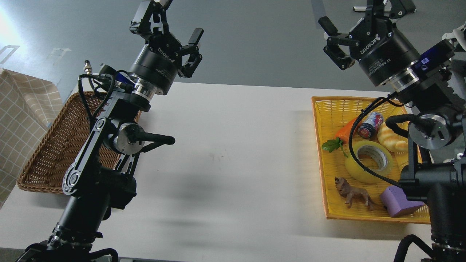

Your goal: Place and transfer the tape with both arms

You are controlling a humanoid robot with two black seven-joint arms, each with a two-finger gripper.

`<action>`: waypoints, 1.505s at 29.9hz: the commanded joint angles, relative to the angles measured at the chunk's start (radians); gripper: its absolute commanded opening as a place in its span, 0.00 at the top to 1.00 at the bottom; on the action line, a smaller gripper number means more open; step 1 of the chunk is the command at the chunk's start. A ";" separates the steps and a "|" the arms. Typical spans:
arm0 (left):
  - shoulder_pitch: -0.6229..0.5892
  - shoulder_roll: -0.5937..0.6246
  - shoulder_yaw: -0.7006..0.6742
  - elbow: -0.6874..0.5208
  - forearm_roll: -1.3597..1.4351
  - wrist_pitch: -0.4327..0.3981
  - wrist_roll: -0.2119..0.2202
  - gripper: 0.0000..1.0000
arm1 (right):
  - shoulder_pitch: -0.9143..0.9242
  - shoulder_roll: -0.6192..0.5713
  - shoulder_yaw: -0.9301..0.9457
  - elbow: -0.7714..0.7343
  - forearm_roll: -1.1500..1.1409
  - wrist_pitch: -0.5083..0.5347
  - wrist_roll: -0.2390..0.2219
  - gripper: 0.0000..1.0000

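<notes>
At the far left edge hangs a checked cloth, soft and creased, and just beside it a brown wicker basket sits on the white tabletop. I see nothing in the part of the basket that shows, and I judge it the likely goal for the tape. Over the basket's inner edge rises the left arm, black with silver joint discs. Its hand is lifted well above the tabletop, fingers spread and holding nothing, so I judge it to be waiting its turn.

Across the bare, smooth middle lies only shadow. On the right stands a shallow yellow woven tray, gathering the small things together. Within it the tape lies flat, a glossy see-through yellow ring around a pale cardboard core, its hole facing up, which should suit a pinch over the wall. Around it lie an orange carrot toy with green leaves, a small can, a bread toy, a brown lion figure and a purple foam block. A black cable crosses in front of the ring. High above, the right hand is also spread and empty, away from the tape; no grasp has begun.
</notes>
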 commanded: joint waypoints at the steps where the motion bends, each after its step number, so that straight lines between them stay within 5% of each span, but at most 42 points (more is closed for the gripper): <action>1: -0.012 0.000 0.010 0.008 0.006 0.009 0.001 0.02 | -0.019 0.000 0.000 0.001 0.001 0.000 -0.001 0.00; 24: -0.022 0.000 0.035 0.059 -0.001 -0.052 -0.003 0.02 | -0.048 -0.015 0.004 0.086 0.003 0.000 0.006 0.00; 31: -0.034 0.000 0.033 0.059 -0.003 -0.072 -0.100 0.02 | -0.046 -0.011 0.001 0.086 0.003 0.000 0.011 0.00; 45: -0.034 0.000 0.030 0.042 -0.004 -0.074 -0.105 0.02 | -0.040 -0.009 -0.005 0.078 0.004 0.000 0.006 0.00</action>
